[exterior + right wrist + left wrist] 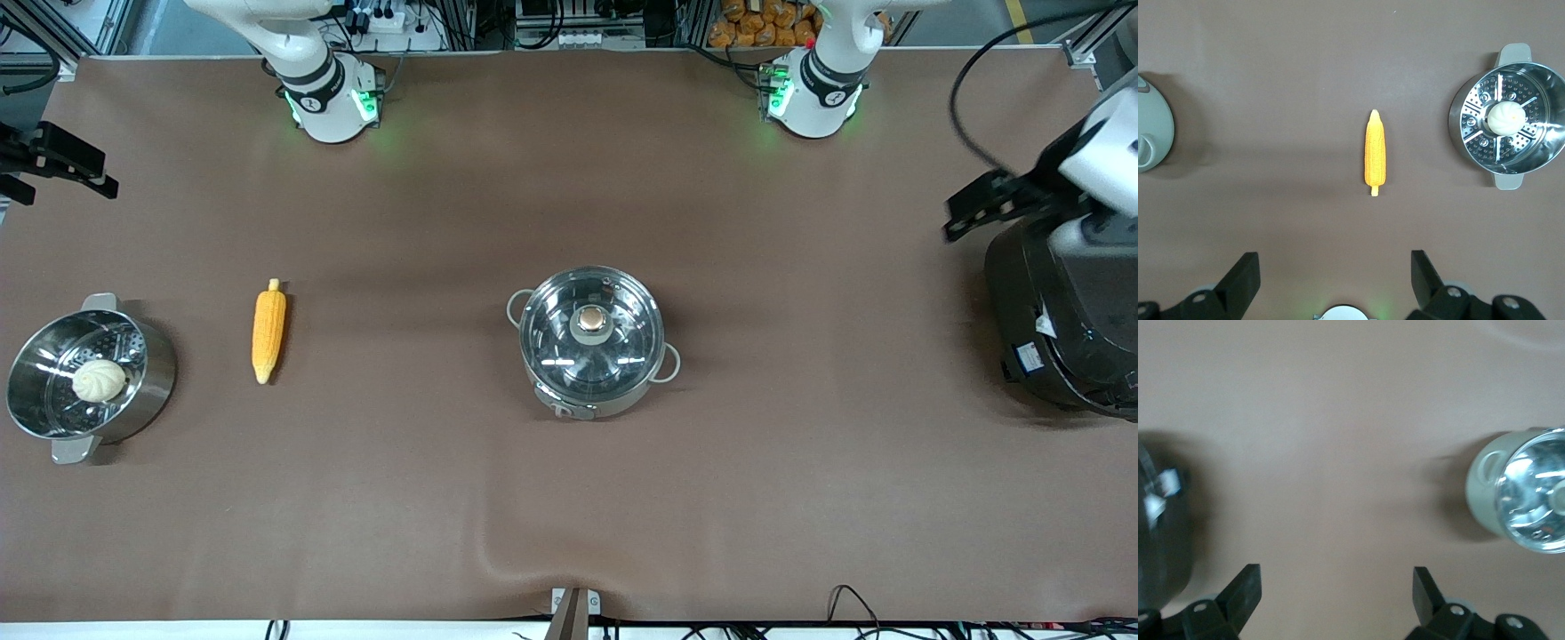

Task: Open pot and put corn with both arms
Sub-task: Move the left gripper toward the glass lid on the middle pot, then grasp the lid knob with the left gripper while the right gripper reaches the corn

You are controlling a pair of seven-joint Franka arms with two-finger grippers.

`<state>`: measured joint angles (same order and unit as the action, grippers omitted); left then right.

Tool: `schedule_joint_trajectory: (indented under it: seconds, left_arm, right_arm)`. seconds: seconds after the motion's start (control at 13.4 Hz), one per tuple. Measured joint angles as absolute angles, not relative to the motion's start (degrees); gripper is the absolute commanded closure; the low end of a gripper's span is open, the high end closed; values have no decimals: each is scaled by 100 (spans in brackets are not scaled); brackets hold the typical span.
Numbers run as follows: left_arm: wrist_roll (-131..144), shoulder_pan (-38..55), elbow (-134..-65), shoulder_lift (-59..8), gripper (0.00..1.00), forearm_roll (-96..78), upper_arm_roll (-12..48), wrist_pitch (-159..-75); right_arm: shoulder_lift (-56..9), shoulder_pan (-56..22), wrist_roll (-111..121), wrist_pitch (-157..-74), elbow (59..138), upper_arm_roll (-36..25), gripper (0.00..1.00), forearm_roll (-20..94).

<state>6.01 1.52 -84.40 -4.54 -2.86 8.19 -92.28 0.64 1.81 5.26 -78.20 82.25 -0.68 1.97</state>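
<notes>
The shallow steel pot sits mid-table with its glass lid on and the copper knob on top. It also shows in the left wrist view and the right wrist view. The corn lies flat on the table between the pot and the steamer, toward the right arm's end; it also shows in the right wrist view. My left gripper is open and empty, up in the air beside the black cooker. My right gripper is open and empty, high over the right arm's end of the table.
A deeper steel steamer pot holding a white bun stands at the right arm's end. A big black cooker stands at the left arm's end. The brown cloth has a ridge at the edge nearest the front camera.
</notes>
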Motion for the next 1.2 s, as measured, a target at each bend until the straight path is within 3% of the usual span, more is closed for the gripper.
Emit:
schedule_joint_trajectory:
  seconds: [0.22,0.6,0.82,1.2]
  left_arm:
    - [1517,896,-8380,-1073,0,-294,1096,-9968]
    - [3961,2348,-7941,-2225,0,-176,1014,-10936]
    - [4774,2951,-7532,-2785,0,58,739,-11047]
    - [5478,3950,-7408,-3328,0,66,71,-11417]
  right_arm:
    - [61,179,526,-7969,8227,-67,0,198]
    - [-15,171,526,-8516,8572,-60,0,207]
    - [-73,156,530,-9391,9494,-52,0,208]
    - [-137,344,577,-11387,11284,-94,0,196]
